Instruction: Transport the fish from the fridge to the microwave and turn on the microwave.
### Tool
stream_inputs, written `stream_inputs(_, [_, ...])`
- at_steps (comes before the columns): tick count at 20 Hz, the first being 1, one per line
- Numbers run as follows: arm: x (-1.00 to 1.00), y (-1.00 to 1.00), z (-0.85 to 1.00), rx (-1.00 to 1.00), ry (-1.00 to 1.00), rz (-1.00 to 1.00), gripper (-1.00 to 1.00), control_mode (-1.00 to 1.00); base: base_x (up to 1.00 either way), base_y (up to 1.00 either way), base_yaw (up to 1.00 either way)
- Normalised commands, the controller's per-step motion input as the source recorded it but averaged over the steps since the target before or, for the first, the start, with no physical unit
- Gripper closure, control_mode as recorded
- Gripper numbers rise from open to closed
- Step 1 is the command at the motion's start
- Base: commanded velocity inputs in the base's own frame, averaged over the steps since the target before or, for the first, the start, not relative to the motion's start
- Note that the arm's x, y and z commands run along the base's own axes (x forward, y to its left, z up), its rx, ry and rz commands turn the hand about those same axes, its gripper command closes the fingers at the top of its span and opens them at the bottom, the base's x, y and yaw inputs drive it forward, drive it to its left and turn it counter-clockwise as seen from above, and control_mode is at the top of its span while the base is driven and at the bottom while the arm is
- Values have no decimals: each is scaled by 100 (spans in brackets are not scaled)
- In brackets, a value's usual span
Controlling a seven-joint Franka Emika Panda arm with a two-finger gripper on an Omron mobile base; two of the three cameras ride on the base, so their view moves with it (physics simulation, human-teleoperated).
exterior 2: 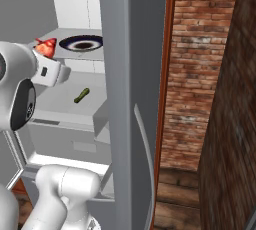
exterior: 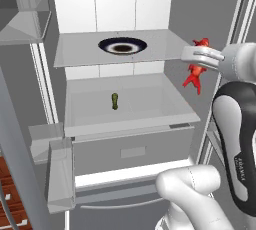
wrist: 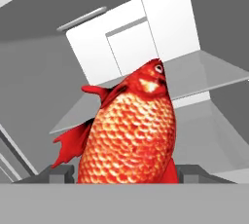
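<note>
The fridge (exterior: 130,119) stands open, its front free for passing. On its upper shelf (exterior: 80,54) sits a bowl (exterior: 122,46); below, a pickle (exterior: 114,101). The door (exterior 2: 132,99) blocks the right side.

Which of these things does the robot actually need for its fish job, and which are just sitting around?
Needed:
- fish, held in the pincer
- fridge, open, where the fish came from

Just lying about:
- green pickle on the lower shelf
- dark bowl on the upper shelf
</note>
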Motion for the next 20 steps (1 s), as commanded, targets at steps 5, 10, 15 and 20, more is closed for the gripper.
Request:
stream_inputs(5, [-24, -21, 12, 0, 0, -4, 100, -100, 0, 0, 0])
stream_inputs(10, [-17, -21, 13, 0, 4, -5, 100, -100, 0, 0, 0])
stream_inputs(15, [-10, -13, 13, -2, 10, -5, 100, -100, 0, 0, 0])
stream_inputs(20, [-3, -6, 3, -4, 9, -2, 100, -100, 0, 0, 0])
